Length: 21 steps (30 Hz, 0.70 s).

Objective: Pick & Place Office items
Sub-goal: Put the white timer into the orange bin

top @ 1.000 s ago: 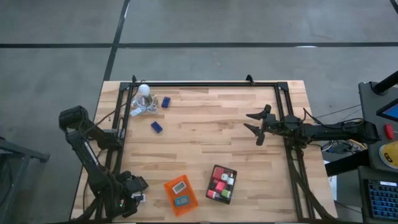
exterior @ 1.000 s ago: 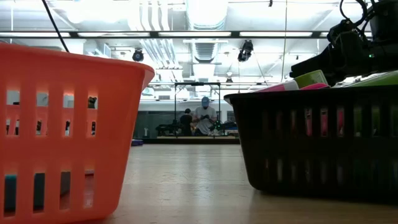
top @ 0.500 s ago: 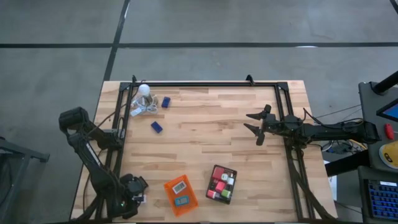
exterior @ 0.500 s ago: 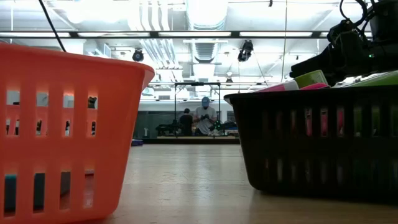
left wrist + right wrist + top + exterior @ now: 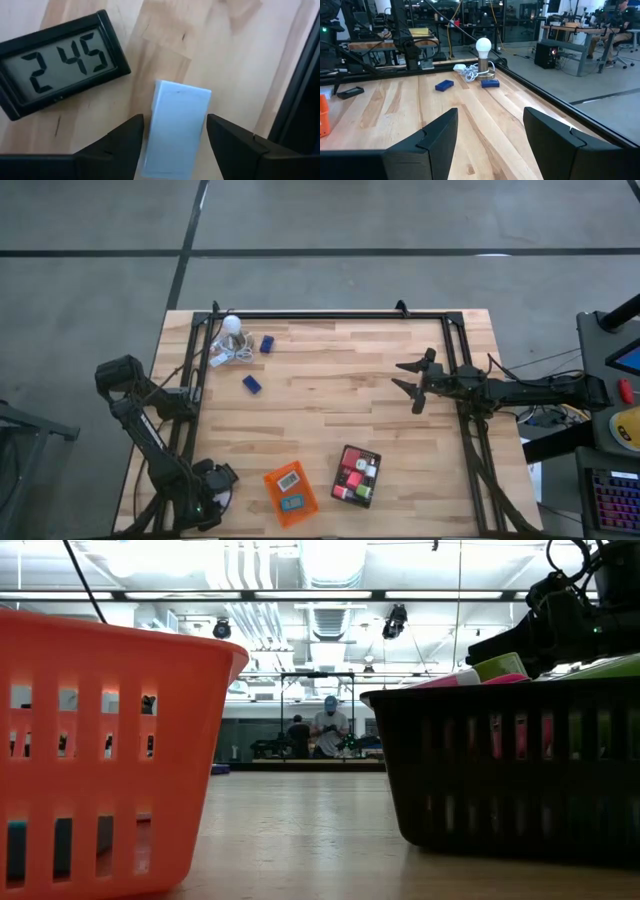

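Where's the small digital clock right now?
The digital clock lies flat on the table's near-left corner, seen in the left wrist view, just beyond the left claw and beside the pale blue block between its fingers.

Pale blue block (image 5: 175, 132): its near end runs off the left wrist picture's edge between the fingers (image 5: 125, 140); contact with them cannot be told. Black display (image 5: 60, 62): one corner cropped. Orange tray (image 5: 100, 750) and black tray (image 5: 510, 770): both cut by the low view's edges, contents mostly hidden behind their walls. Items in the black tray, seen from above: too small to identify.
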Tool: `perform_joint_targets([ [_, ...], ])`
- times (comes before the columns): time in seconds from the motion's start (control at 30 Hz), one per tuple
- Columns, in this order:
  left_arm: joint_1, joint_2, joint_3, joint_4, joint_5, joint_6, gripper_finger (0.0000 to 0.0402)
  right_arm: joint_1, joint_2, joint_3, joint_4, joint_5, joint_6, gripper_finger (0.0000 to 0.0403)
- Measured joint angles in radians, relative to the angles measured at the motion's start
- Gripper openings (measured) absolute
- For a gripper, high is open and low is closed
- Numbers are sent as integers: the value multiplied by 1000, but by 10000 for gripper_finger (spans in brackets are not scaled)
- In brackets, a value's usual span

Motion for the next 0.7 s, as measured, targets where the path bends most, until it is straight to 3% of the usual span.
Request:
perform_joint_targets([
  [0.2,1,0,-4,4,-1,0,221,0,1,0,-1,0,1,219],
  [0.7,3,-2,-11,16,-8,-11,148,0,2,0,-2,0,0,219],
])
